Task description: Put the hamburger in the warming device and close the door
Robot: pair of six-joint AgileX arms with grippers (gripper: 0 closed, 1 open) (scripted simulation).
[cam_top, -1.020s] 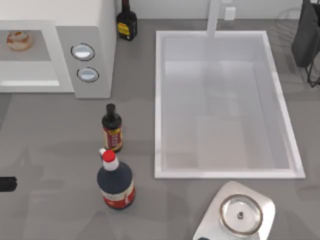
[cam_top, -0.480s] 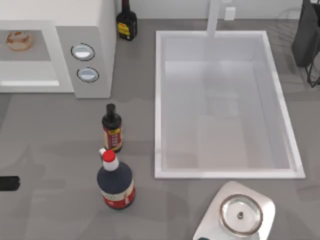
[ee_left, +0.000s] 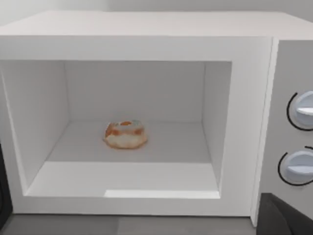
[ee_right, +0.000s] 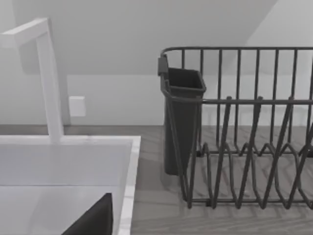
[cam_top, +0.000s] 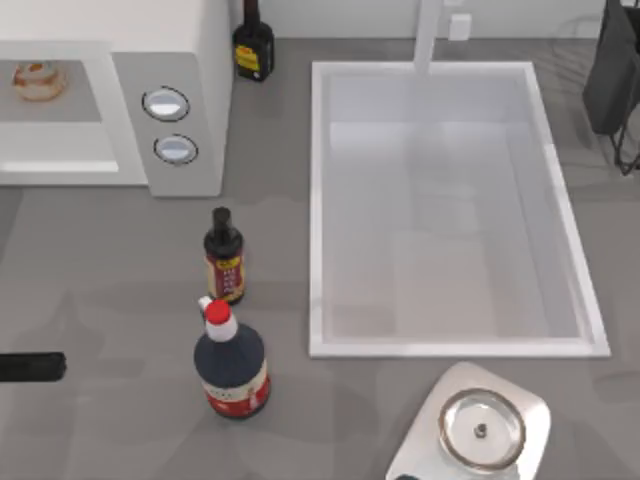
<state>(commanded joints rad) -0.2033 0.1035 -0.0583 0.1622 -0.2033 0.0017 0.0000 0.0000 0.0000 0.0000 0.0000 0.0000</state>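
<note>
Open microwave with the load in place. The hamburger (ee_left: 125, 135) is seen resting on the floor of the cavity of the warming device (cam_top: 190, 25), toward the back and roughly midway between the side walls, touching neither; it is set that deep, it may be judged, so that the door can swing across the opening without striking it. The opening is uncovered, so the door is not yet shut; a dark sliver at the edge of the left wrist view may belong to it, but this cannot be settled. The left wrist camera is held squarely facing the cavity, with the two knobs (ee_left: 302, 110) at one side, which suggests that the left arm (cam_top: 32, 367) is drawn back from the opening to make way for the closing step. A dark shape in the corner of that view is taken for part of the left gripper; how far it is parted cannot be told, and nothing is seen held in it. The right arm is parked near the dish rack (ee_right: 244, 147) and the sink (cam_top: 320, 200), and the state of its gripper likewise cannot be told. Two sauce bottles (cam_top: 224, 258) stand in front of the microwave, well apart from its opening. Compared with the top view a second ago, the dark bar of the left arm reaches farther in from the table's left edge; hamburger and bottles are unmoved.
</note>
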